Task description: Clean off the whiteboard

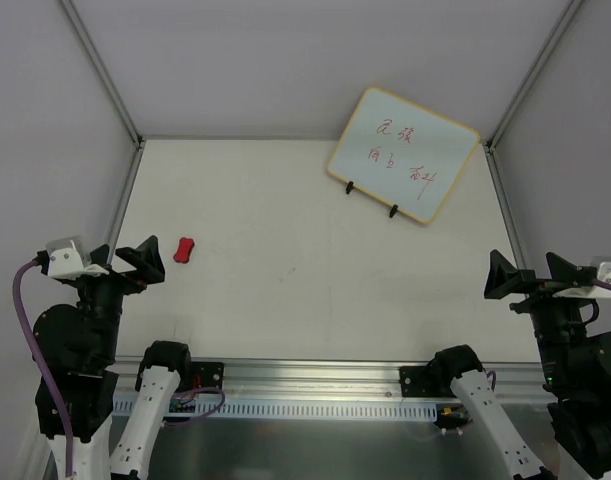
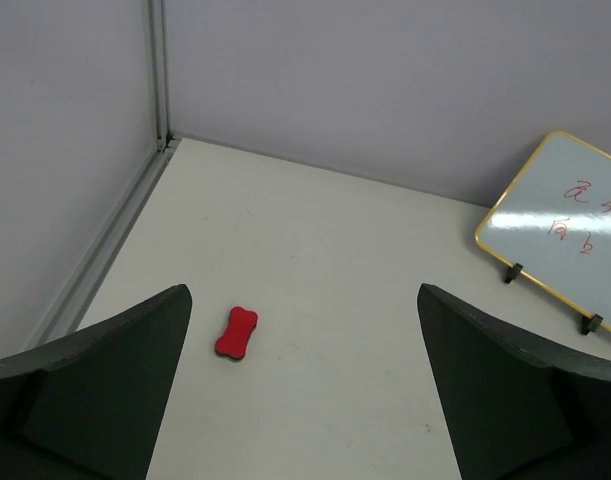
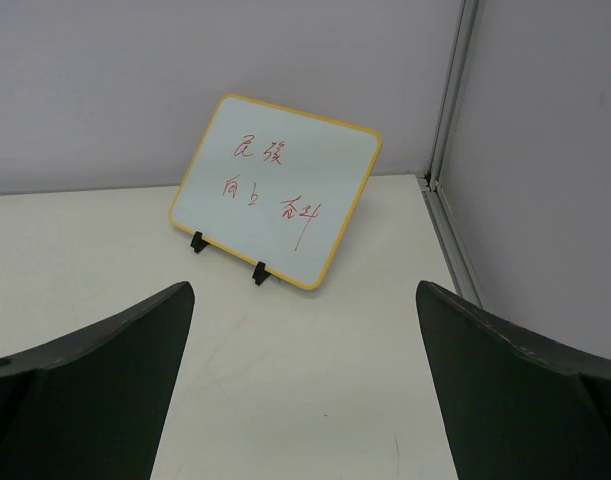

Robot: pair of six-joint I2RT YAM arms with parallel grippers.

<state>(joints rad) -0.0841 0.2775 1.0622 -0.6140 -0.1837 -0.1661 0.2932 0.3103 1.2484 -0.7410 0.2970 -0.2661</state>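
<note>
The whiteboard [image 1: 403, 153] stands tilted on two black feet at the back right of the table, yellow-framed and bearing red handwriting; it also shows in the right wrist view as the whiteboard [image 3: 275, 190] and at the right edge of the left wrist view as the whiteboard [image 2: 568, 230]. A small red bone-shaped block [image 1: 185, 250] lies flat at the left, seen as the red block [image 2: 236, 333] just ahead of my left gripper. My left gripper [image 1: 140, 263] is open and empty. Far from the board, at the right edge, my right gripper [image 1: 530, 276] is open and empty too.
Grey walls with metal corner posts [image 1: 103, 70] close in the white table [image 1: 305, 270] on three sides. An aluminium rail [image 1: 315, 385] with the arm bases runs along the near edge.
</note>
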